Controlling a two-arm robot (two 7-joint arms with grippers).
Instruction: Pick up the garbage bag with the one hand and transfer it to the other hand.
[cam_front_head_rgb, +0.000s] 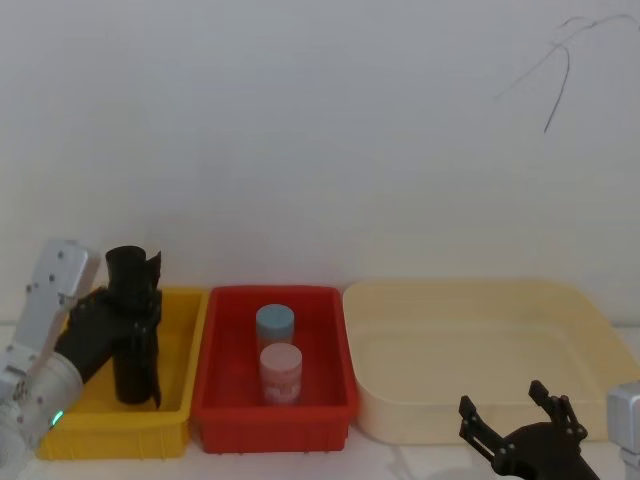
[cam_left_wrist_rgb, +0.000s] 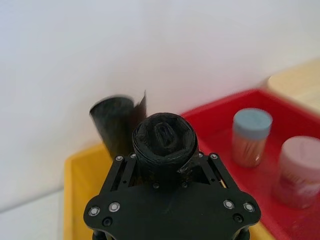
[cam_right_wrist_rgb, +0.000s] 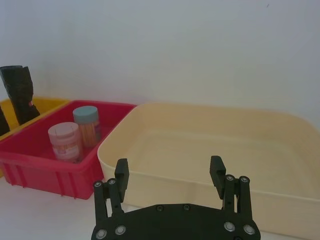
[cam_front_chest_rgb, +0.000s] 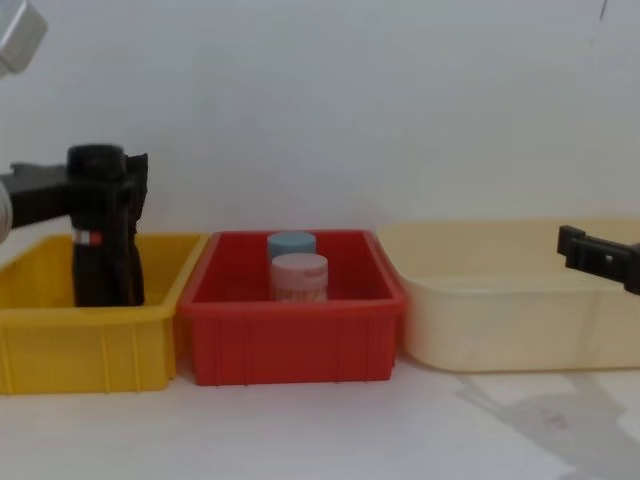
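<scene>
Left wrist view, and the left gripper (cam_left_wrist_rgb: 165, 159) is clamped on the garbage bag (cam_left_wrist_rgb: 164, 137), a tight black roll of crinkled plastic whose round end shows a folded core. Just behind it stands a second roll (cam_left_wrist_rgb: 112, 125), glossier, with a ragged flap at its top.

Across to the chest view: the bag stands upright in the yellow bin (cam_front_chest_rgb: 100, 345), with a red-and-white label band on its side. Its foot is hidden behind the bin's front wall, so I can't tell whether it's off the floor.

Next door, the red bin (cam_front_chest_rgb: 290, 345) holds two squat jars, the blue-lidded jar (cam_front_chest_rgb: 291, 243) toward the back wall and the pink-lidded jar (cam_front_chest_rgb: 299, 270) in front.

The right gripper (cam_right_wrist_rgb: 169, 170) hangs over the bench's (cam_front_chest_rgb: 300, 430) near right edge, before the smooth, round-cornered cream tray (cam_right_wrist_rgb: 225, 125), fingers spread wide with nothing between them.
</scene>
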